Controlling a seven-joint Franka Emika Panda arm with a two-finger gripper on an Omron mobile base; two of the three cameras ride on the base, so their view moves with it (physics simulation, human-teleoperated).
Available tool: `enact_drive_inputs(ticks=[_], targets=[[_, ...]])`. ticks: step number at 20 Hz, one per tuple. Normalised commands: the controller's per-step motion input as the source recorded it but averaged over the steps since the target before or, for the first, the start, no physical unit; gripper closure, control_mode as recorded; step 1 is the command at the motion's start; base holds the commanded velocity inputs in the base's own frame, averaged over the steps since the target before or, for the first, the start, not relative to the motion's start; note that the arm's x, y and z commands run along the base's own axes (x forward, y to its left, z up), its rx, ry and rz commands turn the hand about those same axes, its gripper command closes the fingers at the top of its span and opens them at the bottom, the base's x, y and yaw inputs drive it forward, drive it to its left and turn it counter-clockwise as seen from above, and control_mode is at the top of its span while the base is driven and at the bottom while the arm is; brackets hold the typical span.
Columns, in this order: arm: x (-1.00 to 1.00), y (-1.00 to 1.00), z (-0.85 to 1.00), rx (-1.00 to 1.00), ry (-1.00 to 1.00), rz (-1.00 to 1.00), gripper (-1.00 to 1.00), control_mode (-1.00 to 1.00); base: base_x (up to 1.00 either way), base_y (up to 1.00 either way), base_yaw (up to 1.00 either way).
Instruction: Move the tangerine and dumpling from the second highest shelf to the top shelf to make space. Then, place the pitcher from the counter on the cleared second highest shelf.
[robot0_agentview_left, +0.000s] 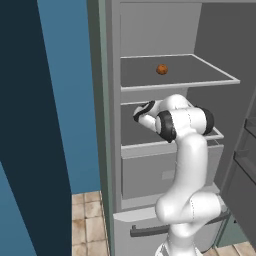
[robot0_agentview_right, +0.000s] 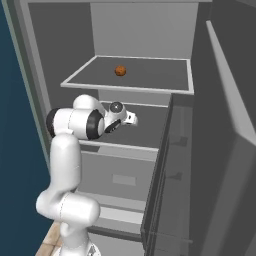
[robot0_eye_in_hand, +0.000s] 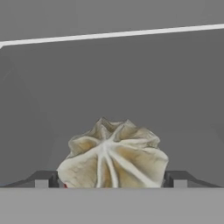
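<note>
The small round orange tangerine (robot0_agentview_left: 161, 69) already sits on the dark grey, white-rimmed top shelf (robot0_agentview_left: 210, 75). One shelf below, the pleated cream dumpling (robot0_eye_in_hand: 113, 155) lies at six o'clock in the hand view, between the gripper's (robot0_eye_in_hand: 113, 179) wide-spread fingers (robot0_eye_in_hand: 43, 180), gripped from both sides. The pitcher step is still to come.

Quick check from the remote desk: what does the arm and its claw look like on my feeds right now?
The arm is glossy white with rounded, tubular links and dark, nearly black bands at the joints. No cables show, but there are dark markings on the white base. In the right base view a dark round cap sits on the wrist. The claw ends in two small dark grey, blocky tips.
</note>
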Motion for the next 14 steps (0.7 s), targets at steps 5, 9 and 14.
enact_drive_inputs(ticks=[5, 9, 14], targets=[[0.02, 0.00, -0.02, 0.00, 0.00, 0.00, 1.00, -1.00, 0.00, 0.00, 0.00], [-0.50, 0.00, 0.02, 0.00, 0.00, 0.00, 1.00, -1.00, 0.00, 0.00, 0.00], [-0.89, 0.00, 0.42, 0.00, 0.00, 0.00, 1.00, -1.00, 0.00, 0.00, 0.00]])
